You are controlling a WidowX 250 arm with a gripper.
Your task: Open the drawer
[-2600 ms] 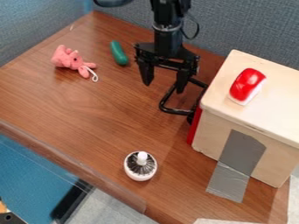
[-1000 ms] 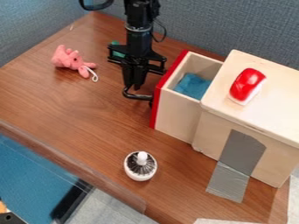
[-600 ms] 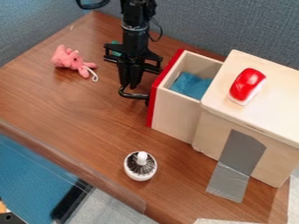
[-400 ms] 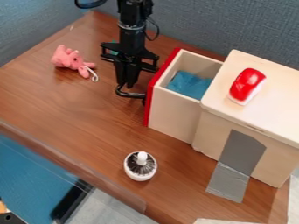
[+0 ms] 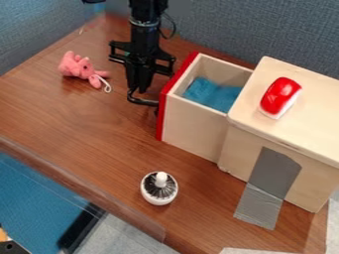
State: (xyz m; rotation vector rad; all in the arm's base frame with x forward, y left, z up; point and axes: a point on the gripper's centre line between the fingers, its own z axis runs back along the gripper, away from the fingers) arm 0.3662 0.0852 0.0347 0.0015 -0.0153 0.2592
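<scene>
Blue-grey fabric partitions point(image 5: 232, 25) stand behind a brown wood-grain bench point(image 5: 86, 129). Toward its right side is a pale wooden cabinet point(image 5: 305, 129), the landmark here, with a rounded red-and-white object point(image 5: 281, 96) on top and grey tape point(image 5: 268, 183) running from its near side down to the bench.

The cabinet's drawer point(image 5: 195, 124) juts out to the left, well open, with its red front point(image 5: 161, 116) apart from the cabinet and a crumpled blue cloth point(image 5: 212, 94) inside. Just beyond that front, left of the cabinet, the black gripper point(image 5: 136, 89) hangs down with its fingers drawn together; they appear closed on the drawer's black handle point(image 5: 143, 102).

Well to the left of the cabinet lies a pink plush toy point(image 5: 78, 67) with a pale loop. Left of the cabinet and nearer the camera sits a round white object with dark bristles point(image 5: 159, 188).

The step in hand looks like the end of the pull, the task all but done. What probably comes next is a short further tug if more opening is wanted, then parting the fingers and lifting clear of the handle without nudging the drawer inward.
</scene>
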